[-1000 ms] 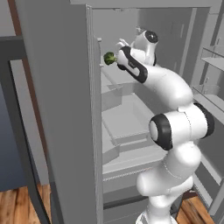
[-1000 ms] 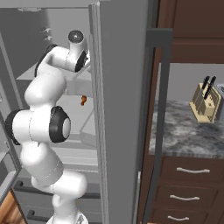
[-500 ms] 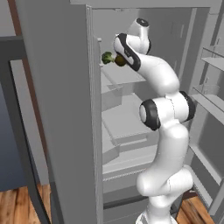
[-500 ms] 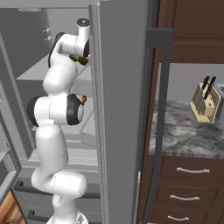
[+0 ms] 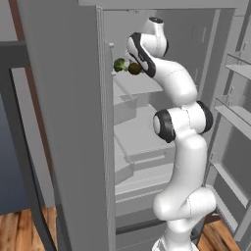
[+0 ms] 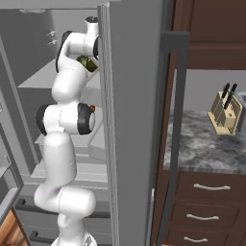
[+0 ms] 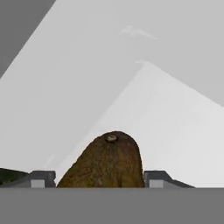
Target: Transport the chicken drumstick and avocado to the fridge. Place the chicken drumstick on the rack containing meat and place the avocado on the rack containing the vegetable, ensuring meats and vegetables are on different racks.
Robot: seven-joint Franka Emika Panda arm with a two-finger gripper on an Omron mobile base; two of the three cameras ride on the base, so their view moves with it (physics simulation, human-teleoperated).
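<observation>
The fridge [image 5: 68,122] stands open with my arm reaching inside it. My gripper [image 7: 100,179] is shut on the avocado [image 7: 107,162], an olive-brown egg-shaped fruit that sits between the two fingertips [image 7: 43,178]. The avocado [image 5: 135,68] hangs over the middle of the higher shelf [image 5: 142,84], right beside the vegetable [image 5: 119,64], a dark green ball. Whether the avocado touches the shelf I cannot tell. From the right base view the avocado [image 6: 86,62] shows behind my forearm. The chicken drumstick [image 6: 92,108] peeks out as an orange speck on a lower shelf, mostly hidden by my elbow.
The left fridge door [image 5: 63,147] stands close beside my arm, and the right door's bins [image 5: 235,112] are open on the other side. Lower shelves and drawers [image 5: 142,162] lie beneath. A granite counter with a knife block [image 6: 225,115] sits right of the fridge.
My arm has straightened upward, the elbow rising and swinging in toward the fridge. The hand with the avocado has edged further in over the higher shelf, beside the green ball.
</observation>
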